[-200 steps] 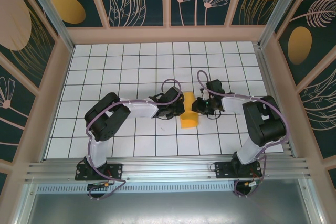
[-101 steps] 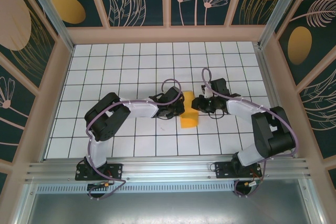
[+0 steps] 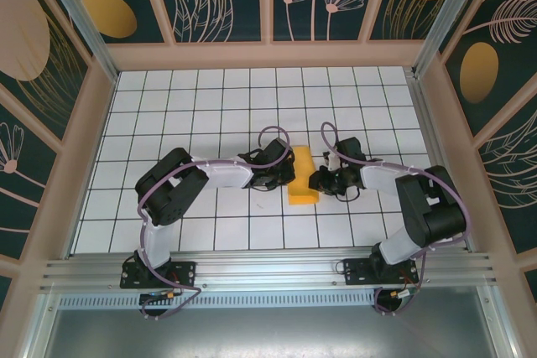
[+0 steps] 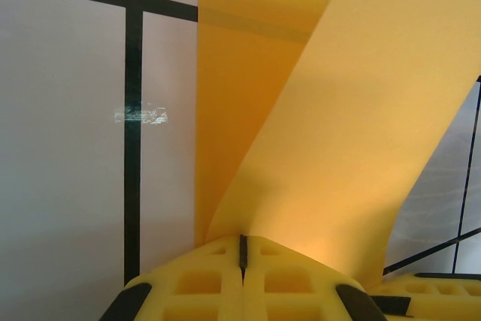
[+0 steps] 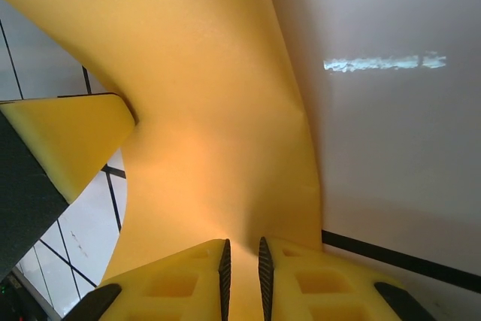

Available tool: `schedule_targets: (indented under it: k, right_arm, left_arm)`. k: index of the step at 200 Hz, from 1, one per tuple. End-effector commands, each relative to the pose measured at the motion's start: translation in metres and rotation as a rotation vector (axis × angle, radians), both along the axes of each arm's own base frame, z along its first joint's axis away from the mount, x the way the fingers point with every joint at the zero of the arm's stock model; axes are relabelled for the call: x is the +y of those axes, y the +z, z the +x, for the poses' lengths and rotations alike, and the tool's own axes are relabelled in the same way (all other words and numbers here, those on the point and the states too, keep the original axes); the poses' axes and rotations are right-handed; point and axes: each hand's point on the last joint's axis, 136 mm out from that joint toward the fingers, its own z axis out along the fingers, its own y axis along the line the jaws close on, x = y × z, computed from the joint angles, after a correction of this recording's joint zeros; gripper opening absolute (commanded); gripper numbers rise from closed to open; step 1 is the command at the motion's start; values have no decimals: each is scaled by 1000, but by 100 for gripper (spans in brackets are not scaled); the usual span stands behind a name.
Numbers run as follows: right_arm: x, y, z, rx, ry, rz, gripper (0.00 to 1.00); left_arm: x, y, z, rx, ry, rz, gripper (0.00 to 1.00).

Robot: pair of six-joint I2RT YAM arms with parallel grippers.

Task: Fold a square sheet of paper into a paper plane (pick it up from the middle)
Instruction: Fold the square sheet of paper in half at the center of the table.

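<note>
Paper (image 3: 302, 180) is looking light, floppy and tear-prone; your left gripper (image 4: 242, 242) is clamping an edge and your right gripper is part open at the other, so be gripping near creases gently

We see the sheet of paper (image 3: 302, 184) near the middle of the desk (image 3: 210, 106), between the two grippers. The left gripper (image 3: 289, 175) sits at its left edge and the right gripper (image 3: 316, 180) at its right edge, only the left one pinching it. Both arm bases stand at the near edge of the desk, well in front of the sheet.
</note>
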Motion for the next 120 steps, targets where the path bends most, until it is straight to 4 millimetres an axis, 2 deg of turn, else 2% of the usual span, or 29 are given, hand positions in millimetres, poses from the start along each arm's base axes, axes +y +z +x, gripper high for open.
schedule_targets:
  k: [1, 27, 42, 89, 120]
  right_arm:
    - [-3, 16, 3, -23, -20, 8, 23]
    - [3, 33, -1, -50, -6, 66, 23]
    - [6, 35, -4, -49, 2, 93, 22]
    - [-7, -4, -25, 49, -28, 23, 22]
    - [-14, -16, -30, 75, -47, -21, 22]
  left_arm:
    - [21, -41, -20, 86, -20, 125, 2]
    - [19, -41, -20, 86, -25, 122, 2]
    - [20, -41, -20, 86, -23, 122, 2]
    - [20, -43, -21, 90, -23, 124, 2]
    - [21, -43, -21, 90, -23, 125, 2]
